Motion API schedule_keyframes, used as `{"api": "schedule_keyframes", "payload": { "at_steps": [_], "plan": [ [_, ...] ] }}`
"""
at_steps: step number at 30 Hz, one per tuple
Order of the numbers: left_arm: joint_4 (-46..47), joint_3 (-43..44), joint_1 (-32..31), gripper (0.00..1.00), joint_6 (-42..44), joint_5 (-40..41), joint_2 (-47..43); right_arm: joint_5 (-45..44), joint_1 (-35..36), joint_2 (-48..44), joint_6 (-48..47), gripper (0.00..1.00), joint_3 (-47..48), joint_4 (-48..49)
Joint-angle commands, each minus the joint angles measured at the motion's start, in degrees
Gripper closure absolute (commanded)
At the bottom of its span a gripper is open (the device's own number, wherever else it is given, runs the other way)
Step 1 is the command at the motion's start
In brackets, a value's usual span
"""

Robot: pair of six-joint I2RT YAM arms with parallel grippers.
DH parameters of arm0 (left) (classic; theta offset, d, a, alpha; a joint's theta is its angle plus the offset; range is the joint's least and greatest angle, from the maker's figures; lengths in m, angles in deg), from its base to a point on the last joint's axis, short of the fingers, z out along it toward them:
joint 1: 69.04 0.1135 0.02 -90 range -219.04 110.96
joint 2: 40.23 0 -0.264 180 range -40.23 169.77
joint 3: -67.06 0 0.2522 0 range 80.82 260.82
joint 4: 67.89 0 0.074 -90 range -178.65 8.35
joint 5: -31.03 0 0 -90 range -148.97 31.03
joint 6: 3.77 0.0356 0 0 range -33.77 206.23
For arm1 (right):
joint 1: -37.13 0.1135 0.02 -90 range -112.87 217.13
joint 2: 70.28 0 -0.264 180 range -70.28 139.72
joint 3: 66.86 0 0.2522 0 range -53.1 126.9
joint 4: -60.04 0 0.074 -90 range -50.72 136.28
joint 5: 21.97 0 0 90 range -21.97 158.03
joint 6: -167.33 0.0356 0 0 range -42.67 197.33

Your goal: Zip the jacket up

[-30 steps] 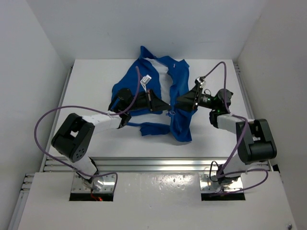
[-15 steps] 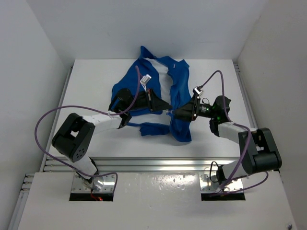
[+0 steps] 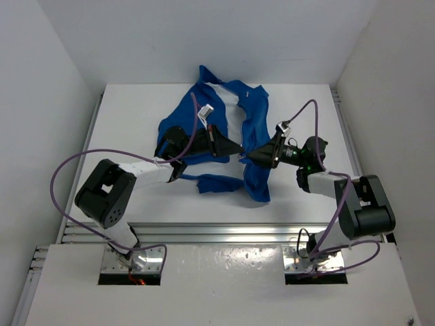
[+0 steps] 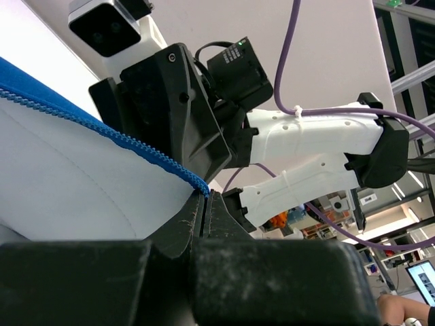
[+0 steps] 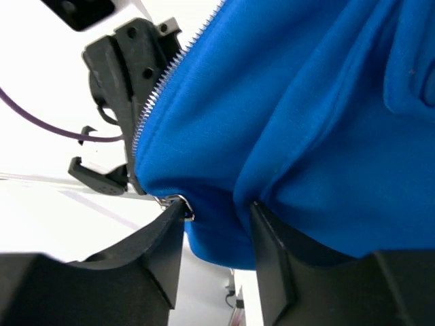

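The chief risk is judged to be a missed engagement at the foot of the zipper. The two front edges are between the fingers of separate grippers, and if they are brought together out of line, one tape end may slide past the slider instead of entering it. A slip is also possible: the left gripper (image 4: 206, 202) is closed on only the very tip of the toothed edge (image 4: 102, 125), with little cloth caught between its fingers, so a tug from the other side could draw it free. Too hard a pull could also drag the jacket (image 3: 255, 125) across the table (image 3: 136, 115).

The jacket is spread open on the far middle of the table, white lining showing, with its lower front corners lifted toward the arms. The left arm is stretched low to the right and the right arm low to the left, so that the grippers are set almost tip to tip at the hem. The right gripper (image 5: 216, 231) is closing on a thick blue fold that fills the gap between its fingers. A small metal part (image 5: 178, 202), probably the slider, is seen just beside one finger.
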Motion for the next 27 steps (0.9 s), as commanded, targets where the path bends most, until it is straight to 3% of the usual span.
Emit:
{"api": "schedule_keyframes", "payload": {
  "at_steps": [1,7,10,18,20,23,24,26,27],
  "plan": [
    [6.73,0.85,-0.95,1.0,-0.32,-1.01,-0.36,-3.24,-0.72,-0.05,3.41,0.58,0.91,7.39],
    [5.42,0.85,-0.95,1.0,0.3,-1.01,-0.36,-3.42,-1.42,0.03,5.34,0.6,2.58,9.41],
    [4.63,0.85,-0.95,1.0,0.82,-1.01,-0.36,-1.67,-0.55,0.56,8.06,0.6,3.98,15.28],
    [3.48,2.08,-0.95,1.0,1.44,-0.39,0.87,7.47,7.36,-4.44,4.47,0.71,5.92,15.4],
    [3.48,2.61,-0.95,1.0,1.96,-0.39,0.87,8.45,7.89,-7.68,-0.26,0.71,4.0,10.41],
    [2.43,2.61,-0.95,1.0,2.66,-0.39,0.87,7.39,5.18,-13.04,-9.76,0.6,1.26,-2.59],
    [2.42,2.61,-0.95,1.0,3.19,-0.39,0.35,6.61,4.39,-14.19,-13.78,0.52,0.48,-5.84],
    [2.42,2.61,-0.95,1.0,3.2,-0.39,0.34,4.59,1.66,-18.76,-23.17,0.42,0.55,-19.81],
    [2.42,2.61,-0.95,1.0,3.2,-0.39,0.34,3.71,0.7,-19.91,-26.18,0.31,1.25,-29.42]
  ]
}}
